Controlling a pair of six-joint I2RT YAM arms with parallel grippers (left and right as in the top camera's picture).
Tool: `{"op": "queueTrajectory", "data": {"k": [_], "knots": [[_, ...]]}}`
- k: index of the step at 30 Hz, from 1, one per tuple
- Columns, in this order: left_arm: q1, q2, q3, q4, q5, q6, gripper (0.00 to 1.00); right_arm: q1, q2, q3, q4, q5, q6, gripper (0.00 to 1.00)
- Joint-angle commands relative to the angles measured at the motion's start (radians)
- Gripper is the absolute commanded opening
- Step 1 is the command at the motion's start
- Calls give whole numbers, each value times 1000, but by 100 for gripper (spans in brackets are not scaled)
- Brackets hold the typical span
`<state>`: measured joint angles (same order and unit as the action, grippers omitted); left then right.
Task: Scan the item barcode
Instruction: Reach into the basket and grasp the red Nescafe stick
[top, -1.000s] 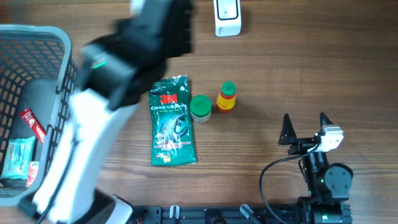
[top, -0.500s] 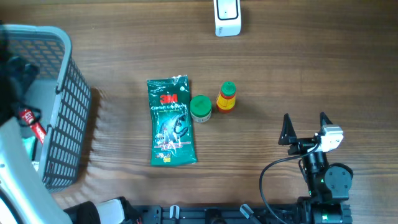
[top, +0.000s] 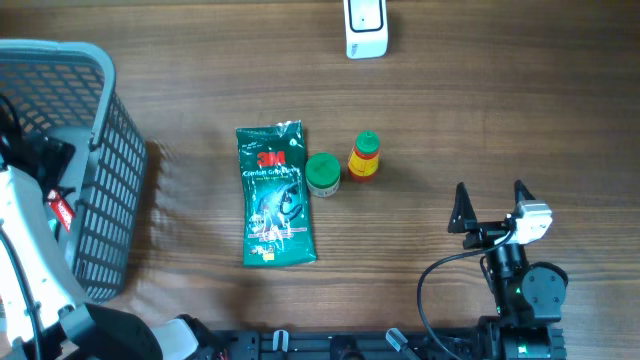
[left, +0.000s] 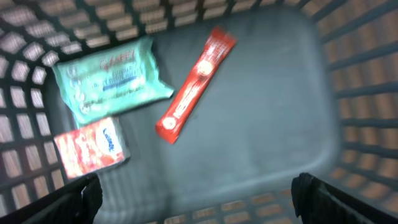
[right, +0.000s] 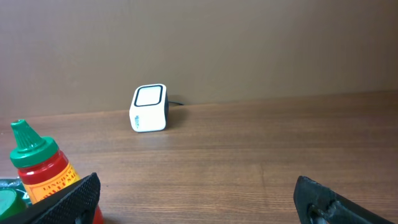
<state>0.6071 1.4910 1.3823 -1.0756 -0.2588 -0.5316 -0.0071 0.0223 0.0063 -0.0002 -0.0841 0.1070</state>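
Now our left pincer (left: 196, 190) hangs wide open and empty over the grey basket (top: 95, 60), having swung there from over the middle of the worktop (top: 480, 100) within the last second; below it lie a red stick sachet (left: 196, 84), a teal wipes pack (left: 109, 78) and a small red box (left: 90, 149). We judge the next item to scan is one of these, well apart from the white scanner (top: 366, 25) at the far edge, while our right pincer (top: 490, 205) rests open, empty and unmoved.
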Motion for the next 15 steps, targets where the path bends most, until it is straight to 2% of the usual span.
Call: {"op": "queueTrajectory", "data": {"k": [1, 4, 9, 13, 15], "knots": [[37, -6, -150, 137, 17, 26, 100, 3, 1, -1, 2, 9, -10, 100], [51, -2, -274, 303, 24, 31, 100, 3, 1, -1, 3, 9, -10, 100], [52, 25, -369, 469, 40, 31, 100, 3, 1, -1, 3, 9, -10, 100], [55, 110, -371, 572, 89, 164, 100, 3, 1, -1, 3, 9, -10, 100], [60, 156, -371, 599, 90, 189, 100, 3, 1, -1, 3, 9, -10, 100]]}}
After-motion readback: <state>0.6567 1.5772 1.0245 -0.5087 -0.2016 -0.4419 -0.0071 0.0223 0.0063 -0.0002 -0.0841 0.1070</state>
